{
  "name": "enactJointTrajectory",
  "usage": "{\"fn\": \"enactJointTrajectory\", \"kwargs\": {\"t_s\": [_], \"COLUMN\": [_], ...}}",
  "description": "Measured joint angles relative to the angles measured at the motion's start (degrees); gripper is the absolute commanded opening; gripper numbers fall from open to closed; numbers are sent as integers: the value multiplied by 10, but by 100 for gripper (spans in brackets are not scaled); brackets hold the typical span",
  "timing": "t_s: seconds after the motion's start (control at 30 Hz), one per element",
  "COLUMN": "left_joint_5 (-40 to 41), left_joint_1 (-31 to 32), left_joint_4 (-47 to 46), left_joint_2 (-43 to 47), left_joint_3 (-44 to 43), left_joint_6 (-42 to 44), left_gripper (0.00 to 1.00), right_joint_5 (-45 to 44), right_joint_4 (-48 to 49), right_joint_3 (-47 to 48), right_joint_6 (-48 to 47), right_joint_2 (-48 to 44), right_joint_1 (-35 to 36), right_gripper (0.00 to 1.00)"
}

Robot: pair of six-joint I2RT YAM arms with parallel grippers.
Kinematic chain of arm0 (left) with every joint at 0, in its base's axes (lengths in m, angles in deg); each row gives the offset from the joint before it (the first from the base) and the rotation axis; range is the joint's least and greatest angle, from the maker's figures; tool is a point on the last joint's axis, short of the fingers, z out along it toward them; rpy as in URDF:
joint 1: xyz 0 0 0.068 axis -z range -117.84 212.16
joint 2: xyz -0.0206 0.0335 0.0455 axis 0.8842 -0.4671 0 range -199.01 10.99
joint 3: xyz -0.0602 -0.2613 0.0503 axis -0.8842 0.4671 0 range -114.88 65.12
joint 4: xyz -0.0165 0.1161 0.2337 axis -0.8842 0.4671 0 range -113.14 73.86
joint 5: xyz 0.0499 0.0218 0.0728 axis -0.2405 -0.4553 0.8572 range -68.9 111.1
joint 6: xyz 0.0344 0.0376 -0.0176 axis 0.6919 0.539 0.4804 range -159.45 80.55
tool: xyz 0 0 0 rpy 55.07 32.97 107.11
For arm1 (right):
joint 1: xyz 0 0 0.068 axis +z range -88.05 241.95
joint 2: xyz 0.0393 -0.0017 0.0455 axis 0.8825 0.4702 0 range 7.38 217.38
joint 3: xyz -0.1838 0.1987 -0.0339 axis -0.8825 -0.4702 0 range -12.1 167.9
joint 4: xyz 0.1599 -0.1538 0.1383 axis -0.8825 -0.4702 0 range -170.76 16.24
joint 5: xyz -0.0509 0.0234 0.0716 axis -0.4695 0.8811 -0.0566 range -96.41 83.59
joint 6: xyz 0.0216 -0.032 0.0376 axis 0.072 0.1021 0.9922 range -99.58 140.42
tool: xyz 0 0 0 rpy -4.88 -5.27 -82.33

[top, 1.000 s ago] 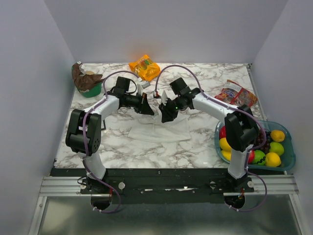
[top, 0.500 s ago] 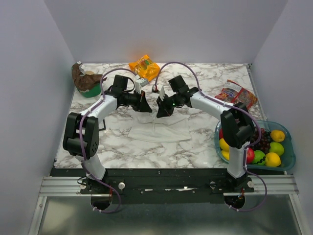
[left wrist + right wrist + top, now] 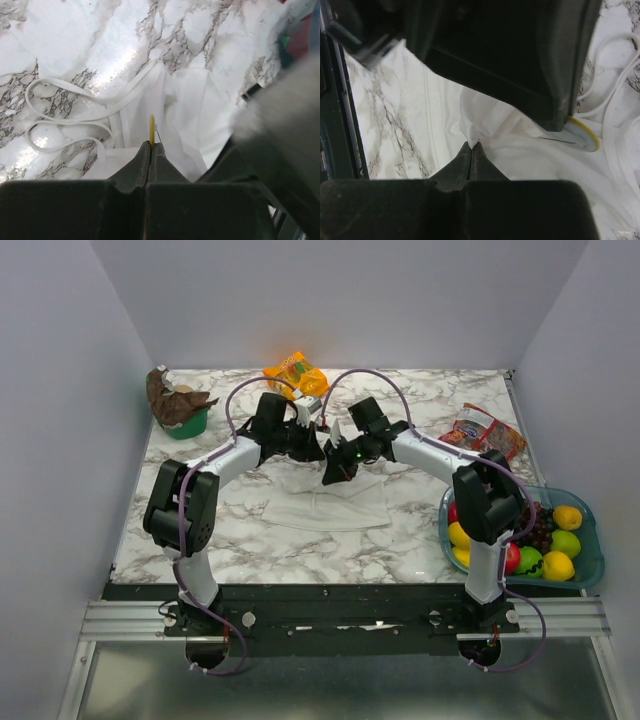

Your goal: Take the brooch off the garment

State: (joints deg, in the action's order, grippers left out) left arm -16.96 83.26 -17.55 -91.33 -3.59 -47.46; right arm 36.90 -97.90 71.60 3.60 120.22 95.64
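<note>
The white garment (image 3: 335,508) lies flat on the marble table, its narrow straps (image 3: 75,100) curling to one side. My left gripper (image 3: 151,144) is shut on the brooch (image 3: 152,127), a thin golden disc seen edge-on here. It sits just above the cloth (image 3: 192,110). In the right wrist view the brooch (image 3: 581,134) shows as a yellow-rimmed disc under the left gripper's dark body. My right gripper (image 3: 473,145) is shut on a pinched-up fold of the garment (image 3: 530,160), close beside the brooch. Both grippers meet over the garment's top edge (image 3: 325,455).
An orange snack bag (image 3: 295,375) lies at the back. A green cup with brown stuff (image 3: 178,408) stands back left, and a red packet (image 3: 487,432) lies to the right. A blue tray (image 3: 590,540) of fruit sits at the right front.
The right gripper has closed on a fold of the garment. The left arm has swung right, bringing its shut gripper up against the right one.
</note>
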Motion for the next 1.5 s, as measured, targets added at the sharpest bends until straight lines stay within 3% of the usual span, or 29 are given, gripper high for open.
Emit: {"fn": "enactJointTrajectory", "kwargs": {"t_s": [0.1, 0.23, 0.37, 0.6, 0.7, 0.87, 0.97, 1.1, 1.5], "left_joint_5": [19, 26, 9, -99, -149, -204, -225, -242, -263], "left_joint_1": [6, 1, -32, -100, -99, -92, -92, -92, -88], "left_joint_4": [-3, 6, 18, 118, 200, 303, 334, 351, 343], "left_joint_2": [-27, -37, -22, 31, 39, 45, 52, 56, 57], "left_joint_3": [-22, -53, -62, -63, -87, -118, -118, -118, -118], "left_joint_6": [-7, 0, 17, 106, 169, 247, 263, 269, 241], "left_gripper": [0, 0, 0, 0, 0, 0, 0, 0, 0], "right_joint_5": [-5, -21, -41, -55, -47, -8, 21, 66, 139], "right_joint_4": [1, 0, -2, 0, 1, 0, 12, 20, 20], "right_joint_3": [-16, -53, -72, -67, -52, 7, 43, 61, 62], "right_joint_6": [-1, -1, -3, -11, -24, -26, -16, 1, 5], "right_joint_2": [-12, -51, -99, -150, -151, -130, -104, -74, -57], "right_joint_1": [-1, 0, -7, -43, -54, -54, -53, -53, -51], "right_gripper": [10, 33, 41, 50, 62, 62, 57, 54, 60]}}
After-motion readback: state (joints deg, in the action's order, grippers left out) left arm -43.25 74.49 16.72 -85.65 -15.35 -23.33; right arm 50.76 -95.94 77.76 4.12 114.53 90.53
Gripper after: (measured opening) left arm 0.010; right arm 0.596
